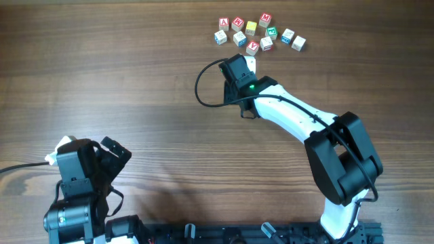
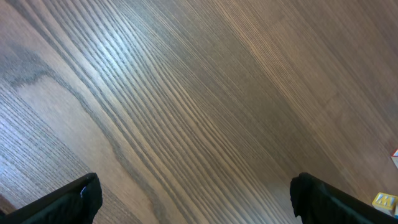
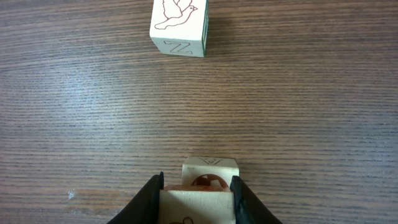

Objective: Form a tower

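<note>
Plainly, we see the right jaws clamped on a pale alphabet cube. Another pale cube sits just beyond their tips, at the near edge of the loose cubes. The left jaws stand wide over the surface, well apart, so we judge the right arm nearer.

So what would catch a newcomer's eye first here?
The cluster of alphabet cubes at the far side of the wooden table, with their red, green, yellow and blue faces. The white-and-black right arm stretches across to them, and the right end effector is shut on a pale wooden cube. At the near left corner, the left end effector hangs open over bare wood.
</note>
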Action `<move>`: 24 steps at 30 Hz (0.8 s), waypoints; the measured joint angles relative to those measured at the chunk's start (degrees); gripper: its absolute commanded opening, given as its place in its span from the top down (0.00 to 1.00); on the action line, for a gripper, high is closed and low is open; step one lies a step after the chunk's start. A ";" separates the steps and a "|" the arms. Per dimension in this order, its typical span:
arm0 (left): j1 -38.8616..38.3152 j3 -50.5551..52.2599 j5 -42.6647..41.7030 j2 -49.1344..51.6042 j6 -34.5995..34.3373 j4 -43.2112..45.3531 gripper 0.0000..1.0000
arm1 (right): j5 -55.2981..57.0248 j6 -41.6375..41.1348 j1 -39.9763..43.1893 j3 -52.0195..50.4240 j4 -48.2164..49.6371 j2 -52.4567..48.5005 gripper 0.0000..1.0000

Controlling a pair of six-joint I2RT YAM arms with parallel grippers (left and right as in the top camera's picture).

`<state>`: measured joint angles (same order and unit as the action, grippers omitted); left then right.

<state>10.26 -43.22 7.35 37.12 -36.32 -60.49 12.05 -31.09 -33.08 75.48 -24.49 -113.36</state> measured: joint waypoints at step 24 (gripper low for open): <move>0.00 0.00 0.00 0.00 -0.02 0.00 0.00 | 2.38 0.37 0.00 -0.02 0.79 -0.07 0.75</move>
<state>10.26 -43.22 7.35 37.12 -36.34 -60.49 14.44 -30.72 -33.08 75.46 -23.70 -113.43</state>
